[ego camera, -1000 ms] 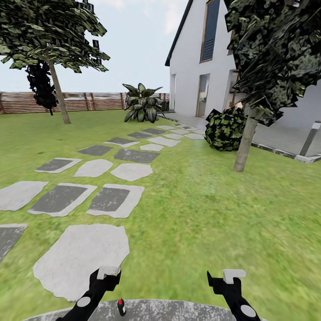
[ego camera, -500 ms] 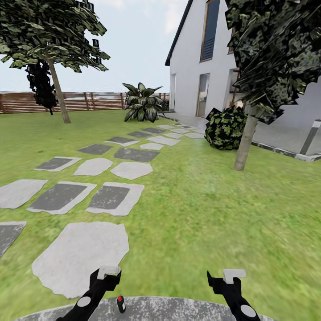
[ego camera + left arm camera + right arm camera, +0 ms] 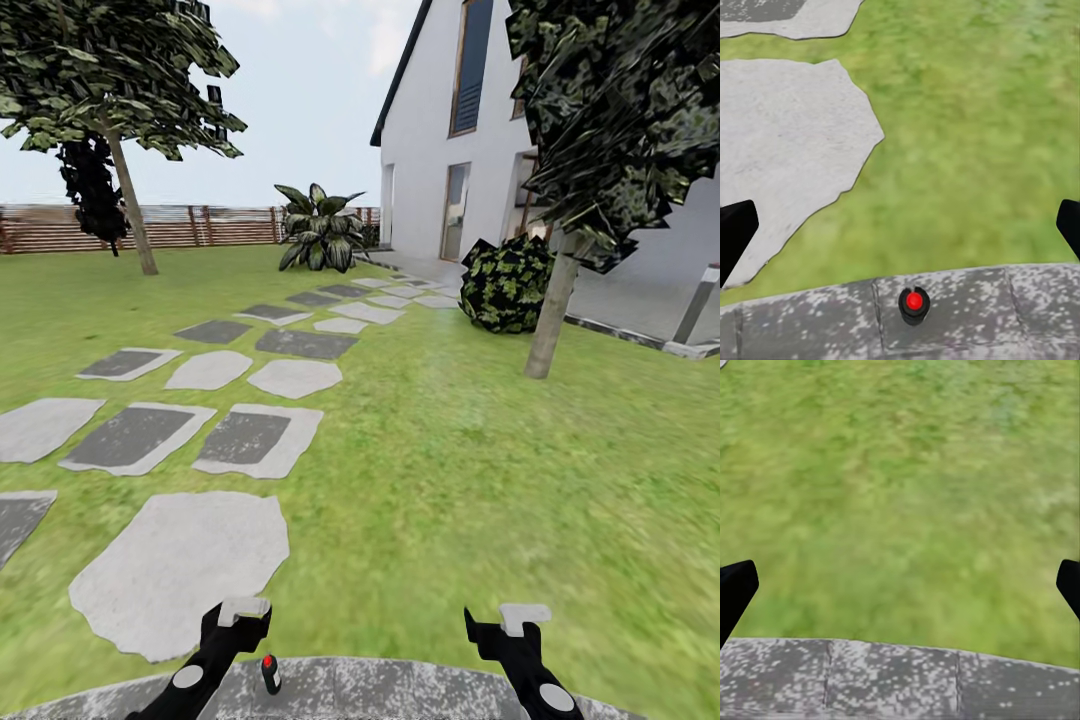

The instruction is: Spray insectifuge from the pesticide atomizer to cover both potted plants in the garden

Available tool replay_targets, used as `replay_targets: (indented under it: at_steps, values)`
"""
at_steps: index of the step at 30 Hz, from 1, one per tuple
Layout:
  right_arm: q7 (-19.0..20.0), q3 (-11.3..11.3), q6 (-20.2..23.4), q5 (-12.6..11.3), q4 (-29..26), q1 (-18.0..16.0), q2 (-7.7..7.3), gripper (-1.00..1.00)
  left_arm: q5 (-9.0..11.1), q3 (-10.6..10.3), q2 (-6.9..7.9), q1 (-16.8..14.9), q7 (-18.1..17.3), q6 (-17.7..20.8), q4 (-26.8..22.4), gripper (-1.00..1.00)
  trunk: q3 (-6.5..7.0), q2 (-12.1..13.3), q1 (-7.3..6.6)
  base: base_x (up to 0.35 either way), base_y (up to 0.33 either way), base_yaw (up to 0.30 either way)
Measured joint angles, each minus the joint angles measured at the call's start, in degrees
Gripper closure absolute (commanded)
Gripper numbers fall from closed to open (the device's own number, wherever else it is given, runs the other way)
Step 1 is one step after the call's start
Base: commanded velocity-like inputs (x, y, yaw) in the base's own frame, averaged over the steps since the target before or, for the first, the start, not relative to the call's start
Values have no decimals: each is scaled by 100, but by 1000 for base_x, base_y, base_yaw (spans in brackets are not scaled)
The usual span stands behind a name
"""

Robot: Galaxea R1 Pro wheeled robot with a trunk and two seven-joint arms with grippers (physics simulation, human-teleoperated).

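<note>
Below me, a small dark atomizer with a red top point(image 3: 269, 673) stands upright on round grey speckled paving point(image 3: 400, 692). Green lawn point(image 3: 450, 450) with pale stepping stones point(image 3: 180, 570) runs to a brown slat fence point(image 3: 200, 227).

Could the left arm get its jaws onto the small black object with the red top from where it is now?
Probably yes: the red-topped object stands on the speckled paving just below the open left gripper, nothing between.

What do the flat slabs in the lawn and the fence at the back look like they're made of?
The slabs look like stone or concrete: matt grey, irregular edges, some darker in the middle. The fence looks like brown wood, with horizontal slats between posts. Both are simulator renders, so this is only their look.
</note>
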Motion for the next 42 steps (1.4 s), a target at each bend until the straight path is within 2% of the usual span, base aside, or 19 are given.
replay_targets:
  at_steps: [42]
  values:
    - [0, 0, 0, 0, 4, 0, 0, -100, 7, 11, 7, 0, 10, 1, 0, -100, -1109, -1685, 923, 0, 0, 0]
